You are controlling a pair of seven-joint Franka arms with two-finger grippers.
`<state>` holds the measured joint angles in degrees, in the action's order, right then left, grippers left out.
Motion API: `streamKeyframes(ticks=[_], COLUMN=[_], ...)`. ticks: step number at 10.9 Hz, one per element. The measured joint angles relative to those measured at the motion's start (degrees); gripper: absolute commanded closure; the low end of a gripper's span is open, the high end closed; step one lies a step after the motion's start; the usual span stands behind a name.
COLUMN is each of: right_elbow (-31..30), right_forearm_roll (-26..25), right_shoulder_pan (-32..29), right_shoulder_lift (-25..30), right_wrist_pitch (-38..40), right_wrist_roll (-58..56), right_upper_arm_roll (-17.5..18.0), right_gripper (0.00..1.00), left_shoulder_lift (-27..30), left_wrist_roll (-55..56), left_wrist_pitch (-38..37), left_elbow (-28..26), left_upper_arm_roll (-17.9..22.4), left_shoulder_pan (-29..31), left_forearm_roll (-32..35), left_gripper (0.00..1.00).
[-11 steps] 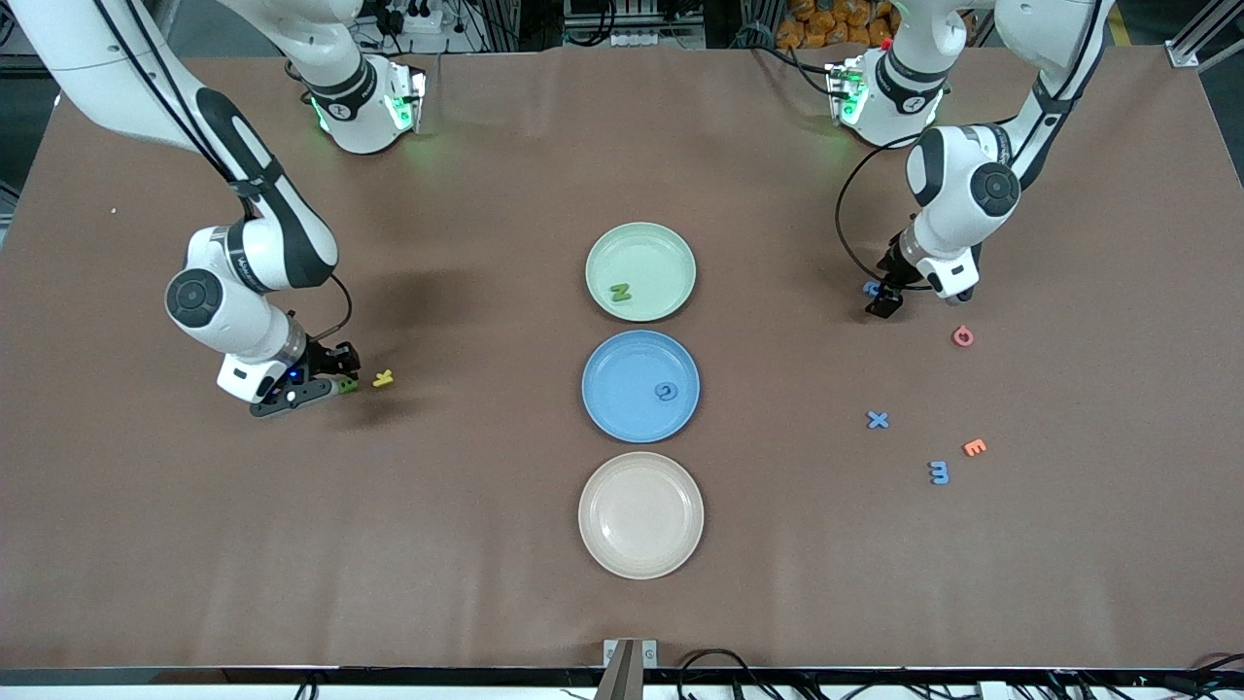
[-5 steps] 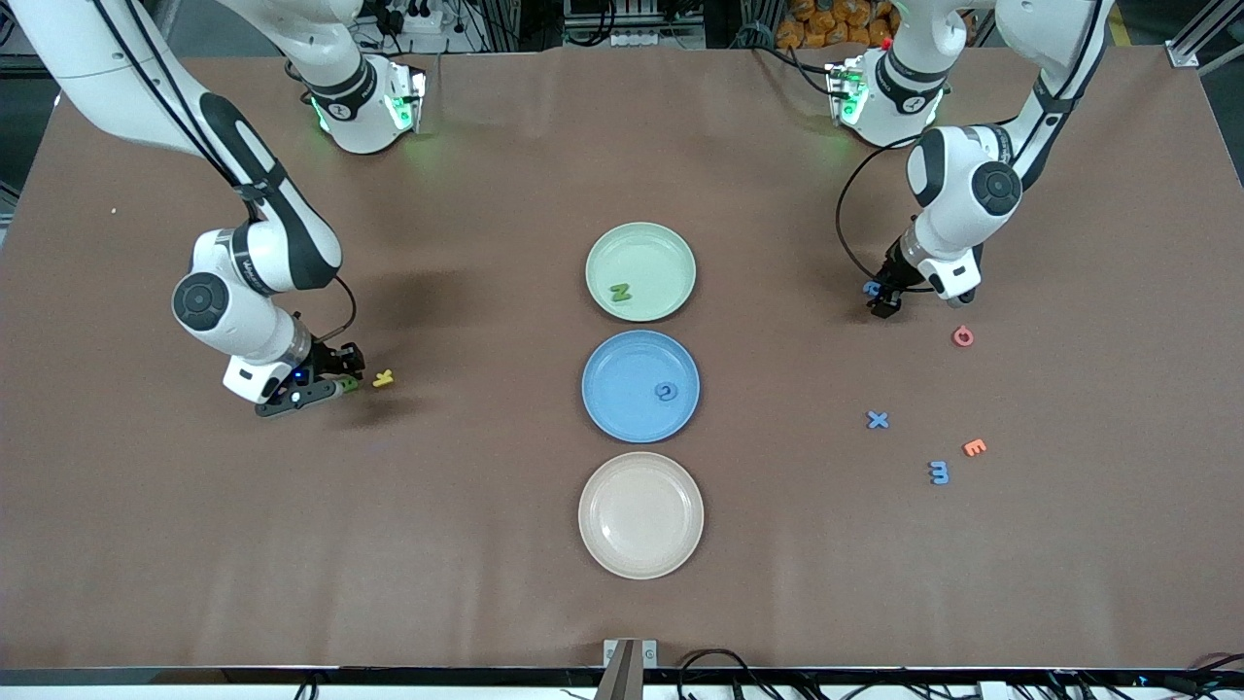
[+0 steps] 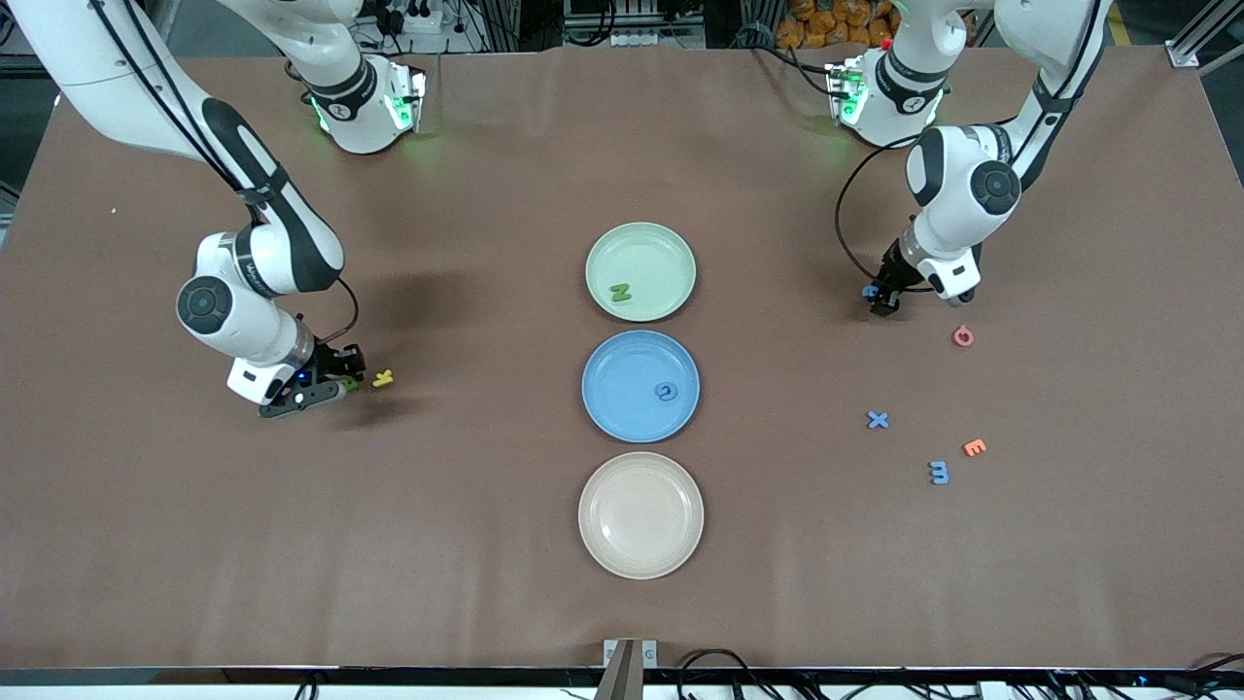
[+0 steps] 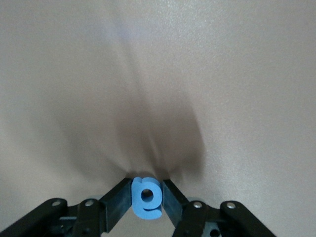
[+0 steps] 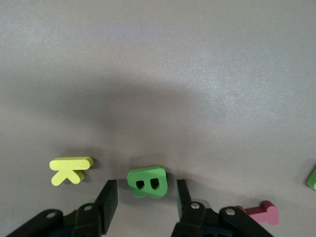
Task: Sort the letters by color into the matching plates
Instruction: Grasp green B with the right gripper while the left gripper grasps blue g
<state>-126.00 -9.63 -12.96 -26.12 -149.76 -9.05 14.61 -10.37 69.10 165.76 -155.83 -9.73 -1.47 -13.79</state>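
Note:
My left gripper (image 3: 880, 299) is down at the table near the left arm's end, shut on a blue letter (image 4: 146, 197) with a finger pressed to each side. My right gripper (image 5: 145, 195) stands open at the right arm's end, and a green letter B (image 5: 146, 181) lies between its fingers with a gap on both sides. Beside the B lies a yellow letter (image 3: 383, 378). The pale green plate (image 3: 651, 255) holds a green letter (image 3: 619, 291). The blue plate (image 3: 622, 384) holds a blue letter (image 3: 666, 392). The beige plate (image 3: 640, 515) has nothing in it.
Loose letters lie nearer the front camera than my left gripper: a red one (image 3: 962, 336), a blue X (image 3: 878, 420), an orange E (image 3: 974, 447) and a blue one (image 3: 938, 472). A pink letter (image 5: 260, 212) and a green piece (image 5: 312, 178) lie by my right gripper.
My left gripper's fingers have closed onto the blue letter. My right gripper has crept a little toward the green B and its fingers have narrowed slightly.

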Motion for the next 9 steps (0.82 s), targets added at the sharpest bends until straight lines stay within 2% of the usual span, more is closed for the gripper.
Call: streamKeyframes(ticks=[3, 4, 5, 6, 9], right_elbow=[0.09, 0.12, 0.18, 0.26, 0.73], right_forearm_roll=[-0.3, -0.4, -0.45, -0.49, -0.52], right_shoulder_pan=[0.01, 0.01, 0.01, 0.01, 0.01], right_shoulder_lift=[-0.24, -0.34, -0.43, -0.52, -0.61], right_wrist_pitch=[0.0, 0.0, -0.01, -0.02, 0.03], right_wrist_roll=[0.0, 0.0, 0.0, 0.0, 0.01], right_upper_arm_roll=[0.0, 0.0, 0.0, 0.0, -0.02], right_gripper=[0.53, 0.58, 0.78, 0.9, 0.91], left_shoulder_lift=[0.01, 0.06, 0.05, 0.05, -0.26], left_wrist_roll=[0.22, 0.29, 0.3, 0.31, 0.6], left_wrist_pitch=[0.25, 0.33, 0.36, 0.36, -0.1], left_elbow=[0.98, 2.02, 3.3, 4.76, 9.12], left_upper_arm_roll=[0.0, 0.0, 0.0, 0.01, 0.06], left_shoulder_pan=[-0.23, -0.25, -0.25, -0.21, -0.26], left_forearm_roll=[0.0, 0.01, 0.03, 0.76, 4.89], left_gripper=[1.0, 1.0, 1.0, 1.0, 1.0])
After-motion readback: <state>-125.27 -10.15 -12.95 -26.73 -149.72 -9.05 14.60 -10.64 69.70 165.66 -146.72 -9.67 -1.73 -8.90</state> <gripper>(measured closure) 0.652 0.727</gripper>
